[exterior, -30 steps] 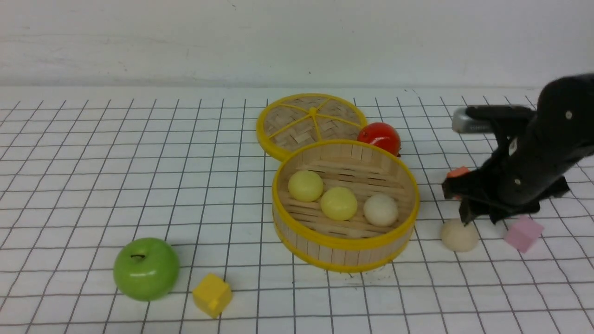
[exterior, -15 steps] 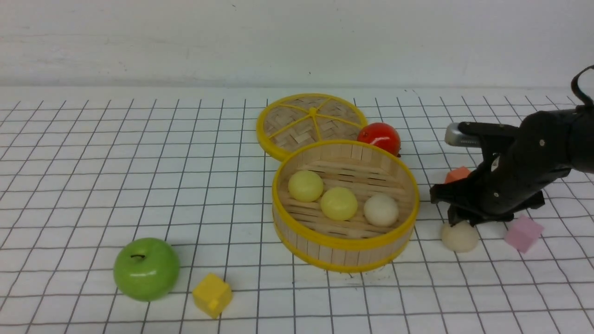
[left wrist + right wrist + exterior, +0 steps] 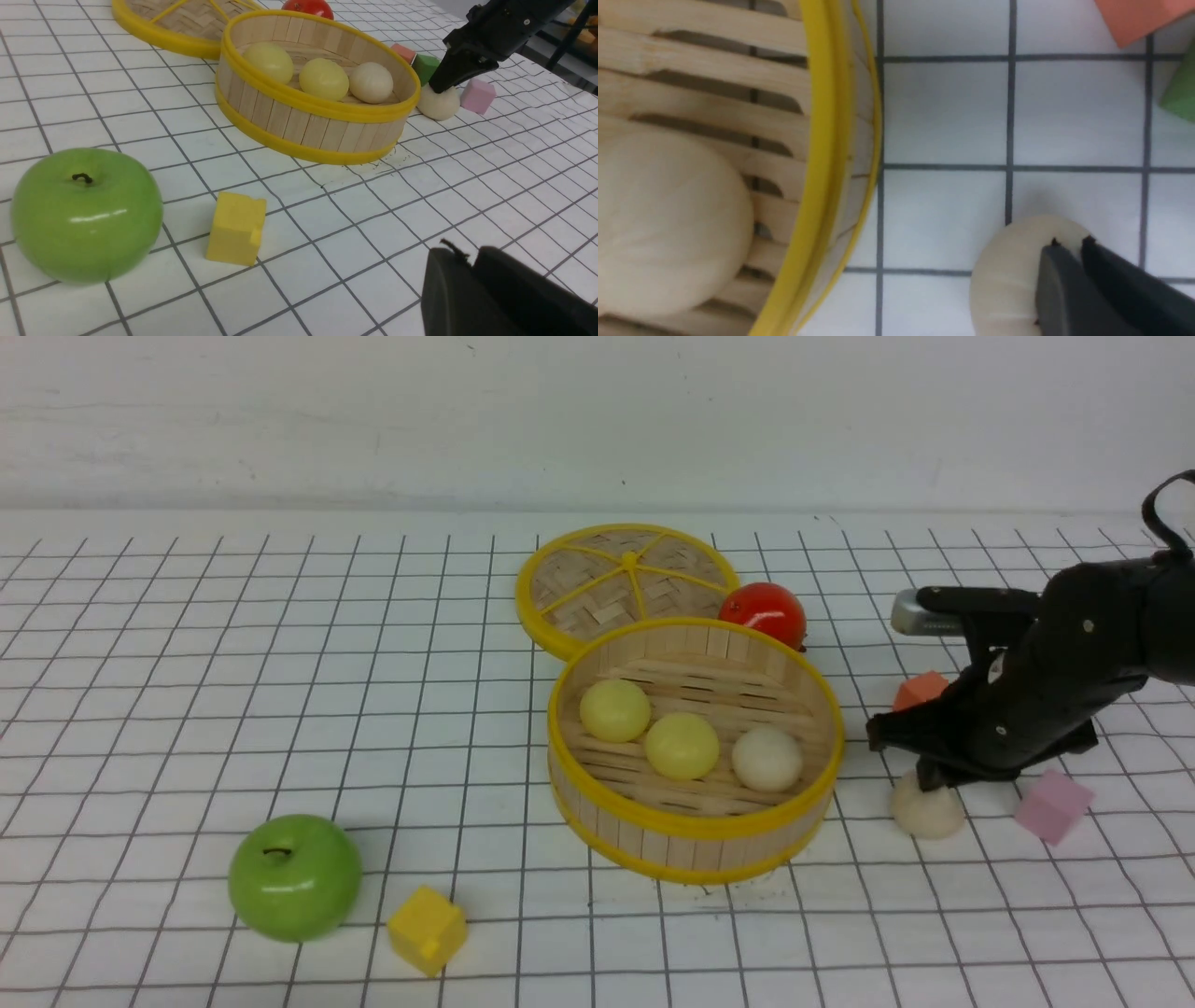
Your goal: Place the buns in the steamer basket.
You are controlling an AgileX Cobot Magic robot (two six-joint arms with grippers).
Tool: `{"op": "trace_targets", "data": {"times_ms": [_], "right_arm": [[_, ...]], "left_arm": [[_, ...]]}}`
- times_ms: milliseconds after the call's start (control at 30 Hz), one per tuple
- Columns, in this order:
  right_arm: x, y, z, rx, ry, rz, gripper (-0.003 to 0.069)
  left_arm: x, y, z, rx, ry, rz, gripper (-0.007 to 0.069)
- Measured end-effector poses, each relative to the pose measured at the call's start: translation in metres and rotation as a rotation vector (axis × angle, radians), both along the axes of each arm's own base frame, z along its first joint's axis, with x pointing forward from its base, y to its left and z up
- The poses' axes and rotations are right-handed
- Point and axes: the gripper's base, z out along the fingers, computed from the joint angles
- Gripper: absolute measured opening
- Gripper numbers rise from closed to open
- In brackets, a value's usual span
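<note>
Nearly done: three buns (image 3: 681, 745) sit inside the steamer basket (image 3: 693, 827), and the fourth bun (image 3: 926, 814) rests on the table (image 3: 187, 663) just to the right of the basket's wall. The right gripper (image 3: 922, 782) has its fingers drawn close together, tips touching that bun's crown. Only part of the left gripper (image 3: 472, 280) shows, and it is shut. The gridded white table lies flat against a plain pale wall (image 3: 373, 420).

The place is looking like a robot test lab: a grid-lined white table (image 3: 187, 644) is standing against a bare wall (image 3: 373, 420), carrying a toy cube (image 3: 427, 929) and an apple (image 3: 294, 875).
</note>
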Motion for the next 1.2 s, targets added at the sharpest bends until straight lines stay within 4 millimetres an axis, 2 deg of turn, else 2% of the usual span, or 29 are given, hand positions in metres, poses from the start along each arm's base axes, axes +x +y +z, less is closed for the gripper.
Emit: {"op": "trace_targets", "data": {"times_ms": [67,133,167,200,233,333,433,500,633,733,867,933,967,1000,1033,1100,1200], "right_arm": [[-0.005,0.000,0.021,0.012,-0.030,0.004,0.0003],[-0.007,0.002,0.032,0.023,-0.053,0.013,0.0003],[-0.006,0.009,0.051,0.042,-0.106,0.045,0.0005],[-0.006,0.010,0.053,0.047,-0.112,0.046,0.0006],[-0.004,0.024,0.068,0.070,-0.167,0.099,0.0008],[0.005,0.051,0.081,0.124,-0.245,0.173,0.0011],[0.023,0.078,0.074,0.161,-0.286,0.228,0.0010],[0.032,0.085,0.064,0.167,-0.284,0.236,0.0012],[0.064,0.100,0.020,0.155,-0.280,0.238,0.0041],[0.076,0.104,-0.002,0.146,-0.269,0.231,0.0113],[0.080,0.104,0.000,0.149,-0.291,0.228,0.0290],[0.077,0.104,0.010,0.152,-0.291,0.237,0.0396],[0.076,0.104,0.013,0.154,-0.293,0.238,0.0405],[0.068,0.103,0.029,0.153,-0.278,0.260,0.0459],[0.066,0.102,0.034,0.154,-0.283,0.263,0.0461],[0.046,0.096,0.073,0.137,-0.267,0.309,0.0463],[0.006,0.082,0.118,0.115,-0.239,0.319,0.0363]], "left_arm": [[0.000,0.000,0.000,0.000,0.000,0.000,0.0071],[0.000,0.000,0.000,0.000,0.000,0.000,0.0071],[0.000,0.000,0.000,0.000,0.000,0.000,0.0072],[0.000,0.000,0.000,0.000,0.000,0.000,0.0072],[0.000,0.000,0.000,0.000,0.000,0.000,0.0072],[0.000,0.000,0.000,0.000,0.000,0.000,0.0074],[0.000,0.000,0.000,0.000,0.000,0.000,0.0074],[0.000,0.000,0.000,0.000,0.000,0.000,0.0074],[0.000,0.000,0.000,0.000,0.000,0.000,0.0074],[0.000,0.000,0.000,0.000,0.000,0.000,0.0074],[0.000,0.000,0.000,0.000,0.000,0.000,0.0081],[0.000,0.000,0.000,0.000,0.000,0.000,0.0083],[0.000,0.000,0.000,0.000,0.000,0.000,0.0083],[0.000,0.000,0.000,0.000,0.000,0.000,0.0085],[0.000,0.000,0.000,0.000,0.000,0.000,0.0085],[0.000,0.000,0.000,0.000,0.000,0.000,0.0088],[0.000,0.000,0.000,0.000,0.000,0.000,0.0091]]}}
